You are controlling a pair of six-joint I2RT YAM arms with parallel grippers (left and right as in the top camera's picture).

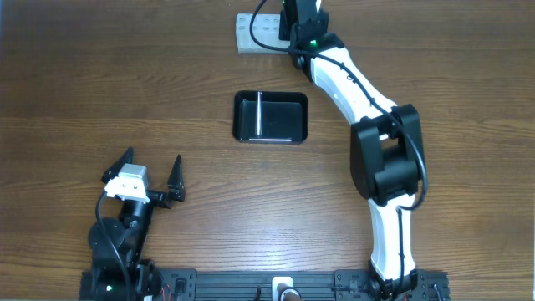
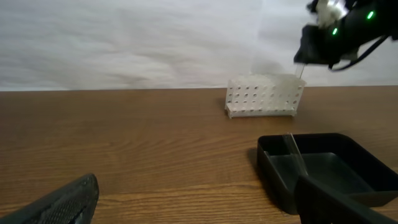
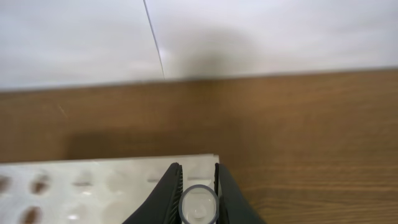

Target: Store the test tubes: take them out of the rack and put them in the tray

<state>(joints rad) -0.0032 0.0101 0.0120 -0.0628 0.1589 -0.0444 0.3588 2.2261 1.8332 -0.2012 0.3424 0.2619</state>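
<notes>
A white perforated rack (image 1: 251,35) stands at the table's far edge. My right gripper (image 3: 196,180) hovers over the rack's (image 3: 93,186) end, shut on an upright clear test tube (image 3: 199,205) whose open rim shows between the fingers. In the left wrist view the same tube (image 2: 301,70) hangs from the right gripper (image 2: 311,55) down to the rack's (image 2: 265,96) top; I cannot tell if its tip is still in a hole. The black tray (image 1: 301,117) lies mid-table with one tube (image 1: 260,114) in it. My left gripper (image 1: 153,174) rests open near the front left.
Bare wooden tabletop lies between the left gripper and the tray (image 2: 273,168). A white wall rises right behind the rack. The right arm (image 1: 359,92) stretches diagonally past the tray's right side.
</notes>
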